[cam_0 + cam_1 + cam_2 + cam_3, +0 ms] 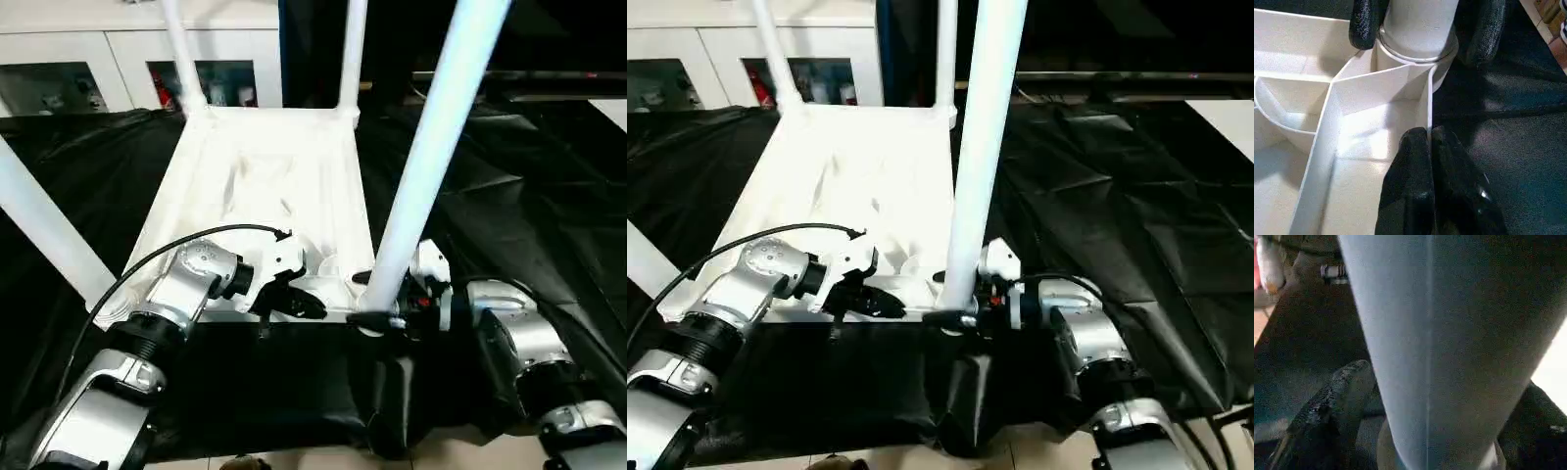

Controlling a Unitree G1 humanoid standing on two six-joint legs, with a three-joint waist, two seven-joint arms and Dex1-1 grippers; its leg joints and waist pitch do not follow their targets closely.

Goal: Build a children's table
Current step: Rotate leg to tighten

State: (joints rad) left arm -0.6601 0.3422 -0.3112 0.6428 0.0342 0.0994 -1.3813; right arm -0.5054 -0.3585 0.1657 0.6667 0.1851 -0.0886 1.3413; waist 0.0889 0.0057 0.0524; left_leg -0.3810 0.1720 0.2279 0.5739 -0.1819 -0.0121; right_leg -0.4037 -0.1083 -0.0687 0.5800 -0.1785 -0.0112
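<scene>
The children's table lies upside down on black cloth, its ribbed underside [265,166] facing up. Legs stand upright in the far left [181,54], far right [351,54] and near left [49,235] sockets. A fourth leg [431,147] stands in the near right corner socket [1415,58]. My right gripper [382,299] is open, one finger on each side of that leg's base [1440,357]. My left gripper [1430,142] is shut on the thin rim wall [1427,103] of the top, just left of that corner.
Black cloth [509,196] covers the work surface around the table and hangs over the near edge. White cabinets with glass doors [59,69] stand behind. A black cable [176,245] loops over my left forearm. A strip of light floor [294,458] shows below.
</scene>
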